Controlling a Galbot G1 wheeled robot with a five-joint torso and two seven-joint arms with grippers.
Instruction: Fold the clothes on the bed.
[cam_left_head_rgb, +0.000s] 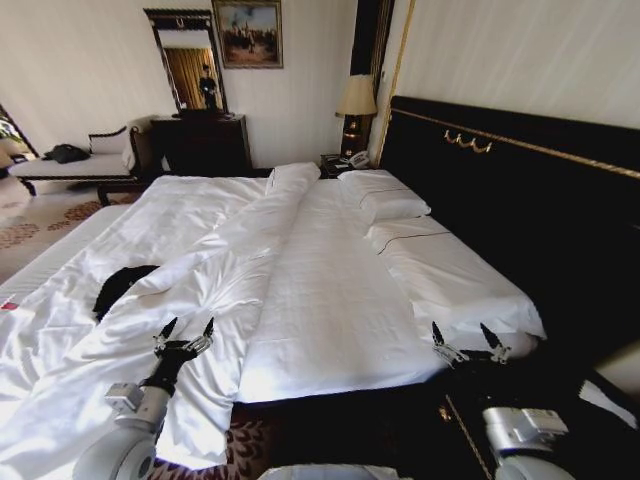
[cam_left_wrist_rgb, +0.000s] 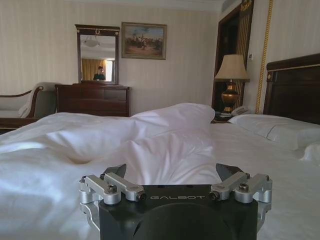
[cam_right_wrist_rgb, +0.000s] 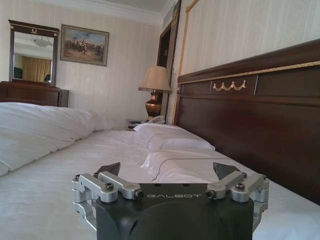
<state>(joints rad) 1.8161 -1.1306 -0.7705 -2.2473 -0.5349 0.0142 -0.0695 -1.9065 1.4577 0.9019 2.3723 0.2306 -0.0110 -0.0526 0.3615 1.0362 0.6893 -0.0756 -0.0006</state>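
The clothes (cam_left_head_rgb: 122, 284) lie as a small black heap on the left part of the bed (cam_left_head_rgb: 330, 300), partly tucked under a fold of the white duvet (cam_left_head_rgb: 230, 270). My left gripper (cam_left_head_rgb: 187, 333) hovers open over the duvet near the bed's near edge, to the right of the black top and apart from it. At the bed's near right corner, close to the dark headboard (cam_left_head_rgb: 520, 200), my right gripper (cam_left_head_rgb: 466, 337) is open and holds nothing. Both wrist views show spread fingertips (cam_left_wrist_rgb: 116, 170) (cam_right_wrist_rgb: 111, 168) above white bedding.
White pillows (cam_left_head_rgb: 385, 195) lie along the headboard. A lamp (cam_left_head_rgb: 356, 100) and phone sit on the far nightstand. A dark dresser (cam_left_head_rgb: 200, 140) with mirror and a pale chaise (cam_left_head_rgb: 75, 165) stand against the far wall. Patterned carpet (cam_left_head_rgb: 30, 225) lies left of the bed.
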